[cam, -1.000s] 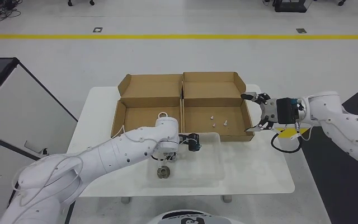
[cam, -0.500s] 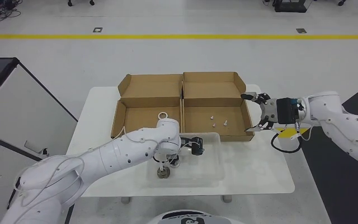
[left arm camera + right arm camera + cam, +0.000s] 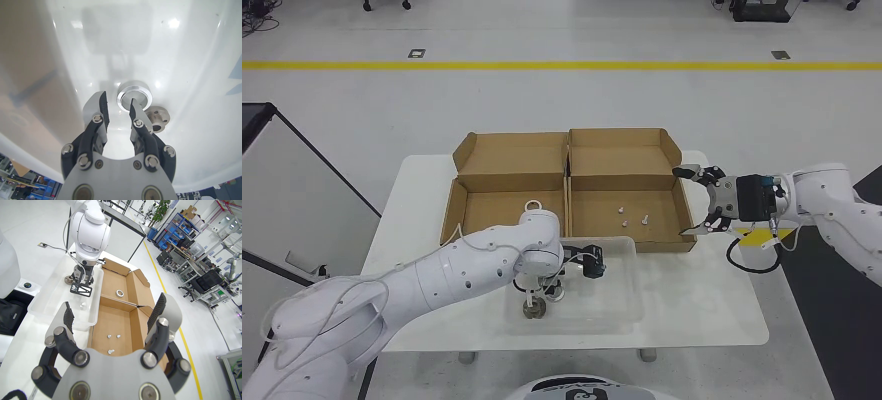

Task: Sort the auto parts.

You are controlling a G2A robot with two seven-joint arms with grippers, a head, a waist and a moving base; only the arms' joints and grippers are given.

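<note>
left gripper [image 3: 117, 96] hangs in the clear plastic bin [image 3: 170, 47], fingers spread, one over the shiny metal ring [image 3: 132, 85]. right gripper [image 3: 114, 299] has fingers wide apart.

Bright even overhead light; glare spots on tub [image 3: 189, 56]; wrist views edge-warped.

Clear tub [image 3: 617, 295]: silver cup-shaped ring [image 3: 136, 90], hollow face up, flat on the tub floor. A flanged hub [image 3: 159, 116] with bolt holes in its flange sits just beside it.
Left cardboard box [image 3: 113, 279]: one flat silver ring [image 3: 119, 292] on the floor.
Right cardboard box [image 3: 117, 321]: three small silver bolts [image 3: 109, 336], two side by side, the third a little apart.
</note>
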